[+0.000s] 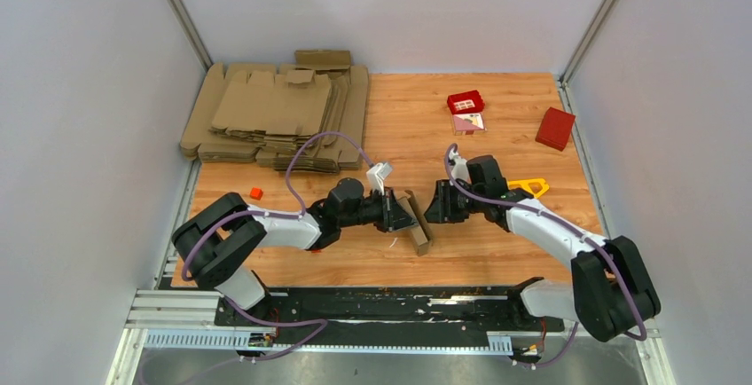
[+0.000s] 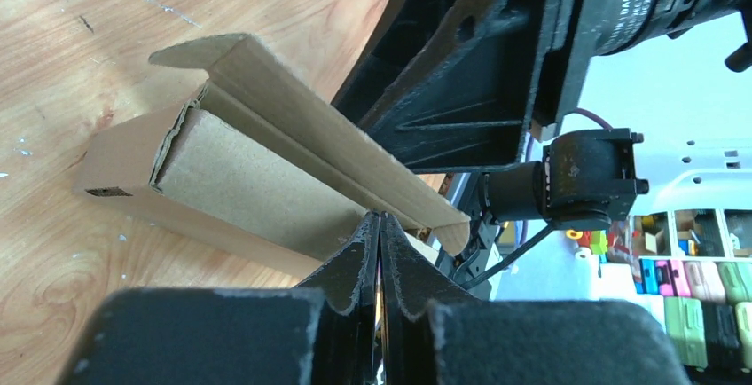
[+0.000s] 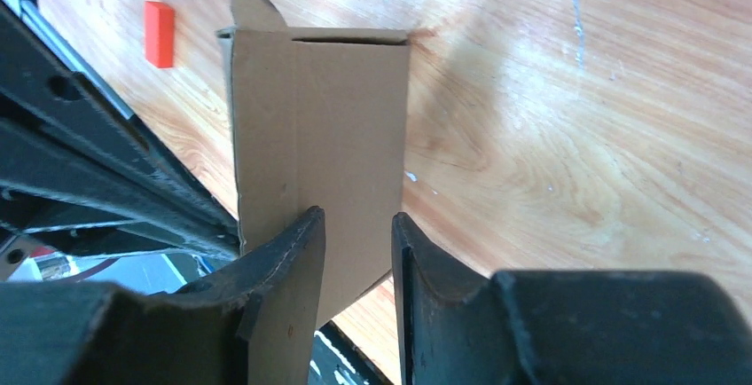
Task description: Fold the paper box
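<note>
Left end effector (image 2: 379,218) closed against paper box (image 2: 248,181); right end effector (image 3: 356,218) stands parted.

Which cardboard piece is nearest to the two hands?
The small half-folded paper box, apart from the rest; the others lie flat in the far-left pile.
</note>
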Tool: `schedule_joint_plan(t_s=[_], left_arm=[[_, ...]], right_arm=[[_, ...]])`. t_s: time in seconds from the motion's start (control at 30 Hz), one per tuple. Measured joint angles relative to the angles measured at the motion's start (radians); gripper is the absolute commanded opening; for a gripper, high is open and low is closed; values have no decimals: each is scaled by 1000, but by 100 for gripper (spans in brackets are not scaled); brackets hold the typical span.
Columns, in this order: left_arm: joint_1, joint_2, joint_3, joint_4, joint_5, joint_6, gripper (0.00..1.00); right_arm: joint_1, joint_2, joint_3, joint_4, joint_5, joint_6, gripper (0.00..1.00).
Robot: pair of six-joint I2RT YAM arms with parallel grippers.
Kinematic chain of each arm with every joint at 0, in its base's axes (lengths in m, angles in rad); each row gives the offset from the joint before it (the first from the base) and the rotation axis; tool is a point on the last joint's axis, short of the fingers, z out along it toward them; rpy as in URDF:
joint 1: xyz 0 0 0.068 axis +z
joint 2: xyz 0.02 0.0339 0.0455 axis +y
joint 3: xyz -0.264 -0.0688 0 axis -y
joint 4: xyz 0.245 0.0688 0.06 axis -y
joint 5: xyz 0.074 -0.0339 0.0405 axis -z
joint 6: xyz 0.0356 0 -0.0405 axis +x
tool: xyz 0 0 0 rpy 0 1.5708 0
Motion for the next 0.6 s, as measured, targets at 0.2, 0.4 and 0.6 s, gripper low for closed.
schedule_joint_plan(t_s=[0.2, 0.4, 0.6], left_arm=[[-3, 0, 8, -17, -5, 12, 8], [-4, 0, 8, -30, -6, 14, 7], [-9, 0, 8, -39, -16, 21, 7]], right_arm=[[0, -19, 6, -2, -53, 8, 38], [-2, -52, 5, -22, -81, 25, 47], [-4, -116, 5, -56, -106, 34, 54]])
